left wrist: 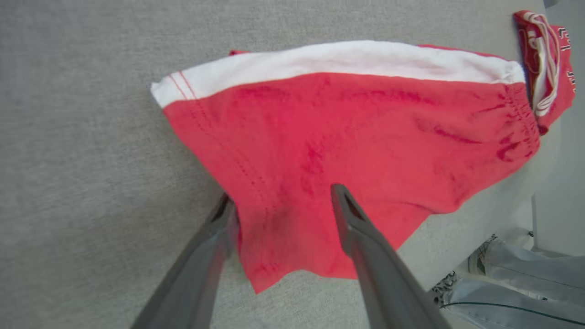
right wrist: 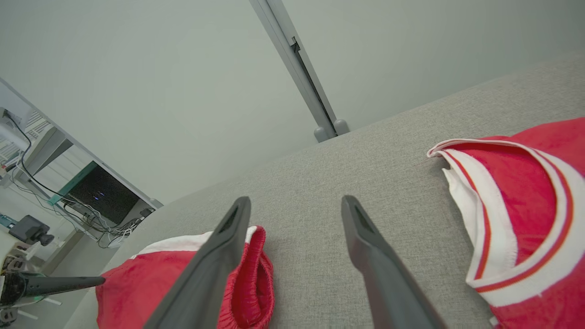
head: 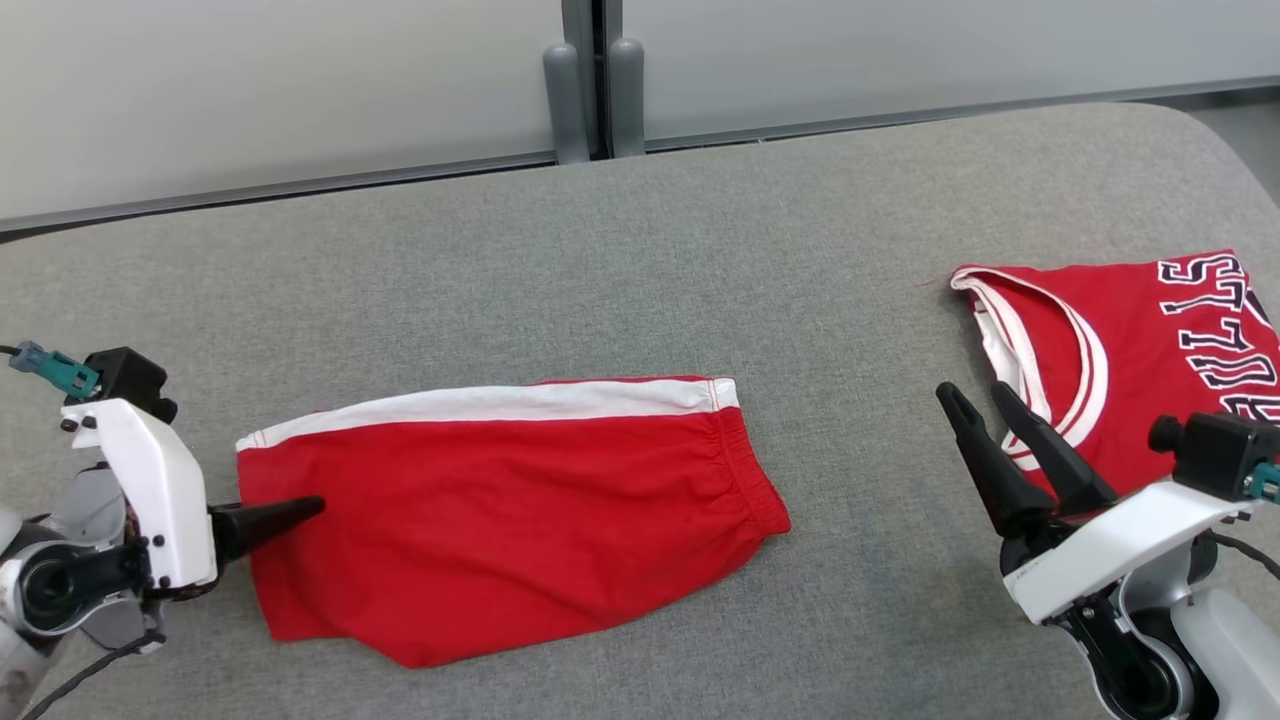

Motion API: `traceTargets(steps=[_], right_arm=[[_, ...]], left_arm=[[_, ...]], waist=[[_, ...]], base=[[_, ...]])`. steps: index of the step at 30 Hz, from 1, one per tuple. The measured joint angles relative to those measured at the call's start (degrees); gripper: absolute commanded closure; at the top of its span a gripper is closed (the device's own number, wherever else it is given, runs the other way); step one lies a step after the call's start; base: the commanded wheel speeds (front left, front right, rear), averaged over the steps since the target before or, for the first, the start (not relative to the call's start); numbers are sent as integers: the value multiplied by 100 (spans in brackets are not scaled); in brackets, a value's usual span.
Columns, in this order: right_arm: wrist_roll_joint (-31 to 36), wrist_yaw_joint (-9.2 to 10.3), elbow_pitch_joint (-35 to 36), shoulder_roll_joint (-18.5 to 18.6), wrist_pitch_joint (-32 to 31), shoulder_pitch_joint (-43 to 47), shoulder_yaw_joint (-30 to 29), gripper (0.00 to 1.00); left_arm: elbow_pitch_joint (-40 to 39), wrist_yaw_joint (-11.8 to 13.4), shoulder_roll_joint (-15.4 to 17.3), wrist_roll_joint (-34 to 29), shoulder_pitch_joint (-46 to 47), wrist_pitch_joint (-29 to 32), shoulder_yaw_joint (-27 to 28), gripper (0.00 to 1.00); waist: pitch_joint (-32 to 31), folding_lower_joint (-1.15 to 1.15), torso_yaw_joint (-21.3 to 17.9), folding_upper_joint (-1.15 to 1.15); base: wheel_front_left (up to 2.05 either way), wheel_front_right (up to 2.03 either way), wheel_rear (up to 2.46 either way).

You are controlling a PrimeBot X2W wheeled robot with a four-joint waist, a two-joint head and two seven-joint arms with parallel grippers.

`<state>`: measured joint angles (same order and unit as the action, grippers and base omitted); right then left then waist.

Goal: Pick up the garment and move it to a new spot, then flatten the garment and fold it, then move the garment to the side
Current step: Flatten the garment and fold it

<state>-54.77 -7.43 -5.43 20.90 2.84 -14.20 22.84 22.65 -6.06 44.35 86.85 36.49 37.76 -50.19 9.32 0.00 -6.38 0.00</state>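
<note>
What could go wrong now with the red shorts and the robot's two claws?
1. The open left gripper sits at the red shorts' leg hem; pulling away, a finger might snag the cloth and spoil the fold.
2. The open right gripper hangs beside the Bulls jersey, so it might bump or grab the wrong garment.
3. The shorts lie fairly near the grey table's edge; a careless slide could tip them off.

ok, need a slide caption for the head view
Red shorts flat on grey surface; left gripper open at their hem, right gripper open beside a red jersey.
</note>
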Motion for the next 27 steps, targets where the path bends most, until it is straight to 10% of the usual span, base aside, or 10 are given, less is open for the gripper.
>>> traceTargets(steps=[9,16,27], right_arm=[[250,0,90,-73,-77,351,-235,0],[746,0,-116,-336,56,571,-538,0],[1563,0,-933,-693,221,512,-780,0]], left_arm=[[-390,178,447,-1233,35,-1636,183,0],[-1334,1215,318,-2087,-718,-4050,586,0],[-2374,2019,-940,-3152,-2179,-5268,1413,0]], waist=[[-326,0,216,0],[-481,0,556,0],[-545,0,1364,0]], base=[[0,0,0],[0,0,0],[0,0,0]])
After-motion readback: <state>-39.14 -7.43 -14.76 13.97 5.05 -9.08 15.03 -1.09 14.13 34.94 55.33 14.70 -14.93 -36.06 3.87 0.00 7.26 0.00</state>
